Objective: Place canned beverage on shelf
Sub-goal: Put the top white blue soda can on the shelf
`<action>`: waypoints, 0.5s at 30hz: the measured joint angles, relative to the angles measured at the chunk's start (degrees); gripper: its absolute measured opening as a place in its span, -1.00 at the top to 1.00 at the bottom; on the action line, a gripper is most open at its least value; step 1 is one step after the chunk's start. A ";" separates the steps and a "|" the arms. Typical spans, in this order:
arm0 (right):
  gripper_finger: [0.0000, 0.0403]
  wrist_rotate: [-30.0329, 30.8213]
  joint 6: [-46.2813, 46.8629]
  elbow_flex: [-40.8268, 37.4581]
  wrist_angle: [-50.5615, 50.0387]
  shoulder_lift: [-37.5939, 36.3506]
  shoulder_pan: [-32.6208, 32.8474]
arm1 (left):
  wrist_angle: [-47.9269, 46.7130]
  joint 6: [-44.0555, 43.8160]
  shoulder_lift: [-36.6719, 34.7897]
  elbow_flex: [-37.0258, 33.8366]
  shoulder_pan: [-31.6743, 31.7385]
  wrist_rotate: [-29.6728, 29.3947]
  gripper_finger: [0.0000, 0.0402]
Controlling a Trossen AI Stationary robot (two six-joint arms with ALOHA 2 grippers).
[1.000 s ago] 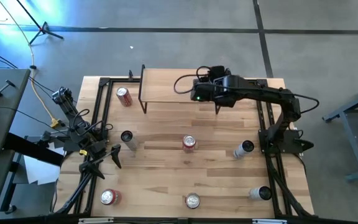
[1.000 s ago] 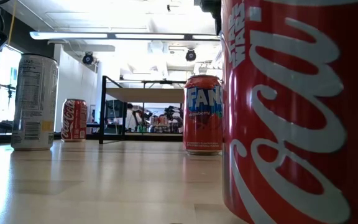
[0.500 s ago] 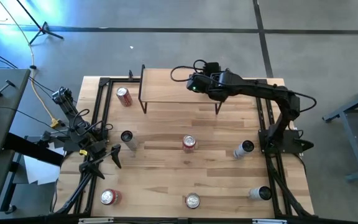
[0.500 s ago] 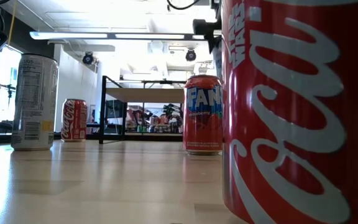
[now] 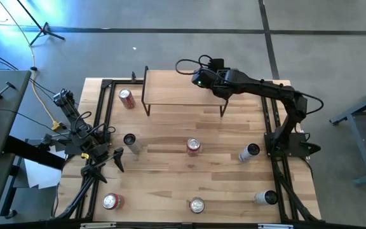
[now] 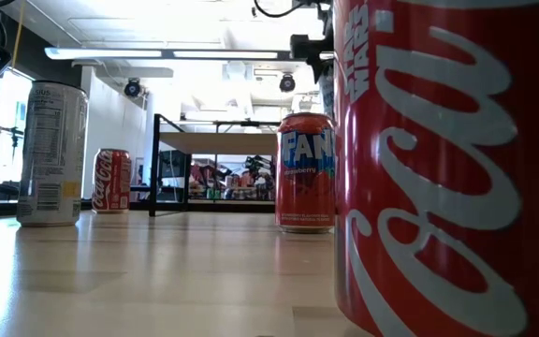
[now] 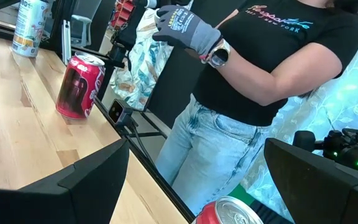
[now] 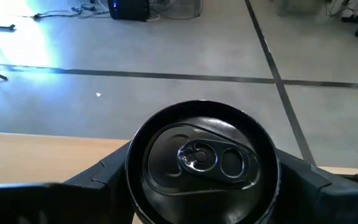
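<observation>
I'm holding a dark-topped can (image 8: 202, 158) pinched between the right gripper (image 5: 200, 79) fingers, and the shelf (image 5: 170, 87) is lying directly beneath it, toward its right end. My left gripper (image 5: 115, 156) is waiting spread wide over the surface's (image 5: 170, 184) left edge.

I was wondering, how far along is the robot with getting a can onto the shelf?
Done: the right gripper is shut on a black-topped can and has it over the shelf. In hand: lowering it there. Left: setting it down and letting go; no can shows on the shelf top. The left gripper waits open at the table's left edge.
</observation>
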 joint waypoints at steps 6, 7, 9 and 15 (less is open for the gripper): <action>-0.29 1.13 -1.47 0.00 1.55 0.00 -0.96 | 0.02 0.00 0.00 0.00 -0.01 0.00 -0.79; -0.29 1.17 -1.46 0.00 1.76 0.00 -1.15 | 0.01 0.00 0.00 0.02 0.00 0.00 -0.79; -0.29 1.82 -1.79 0.00 2.16 0.00 -1.20 | 0.02 0.00 0.00 0.00 -0.01 0.00 -0.79; -0.29 5.05 -3.55 -0.05 2.85 0.00 -0.80 | 0.02 0.00 0.00 0.01 0.00 0.00 -0.79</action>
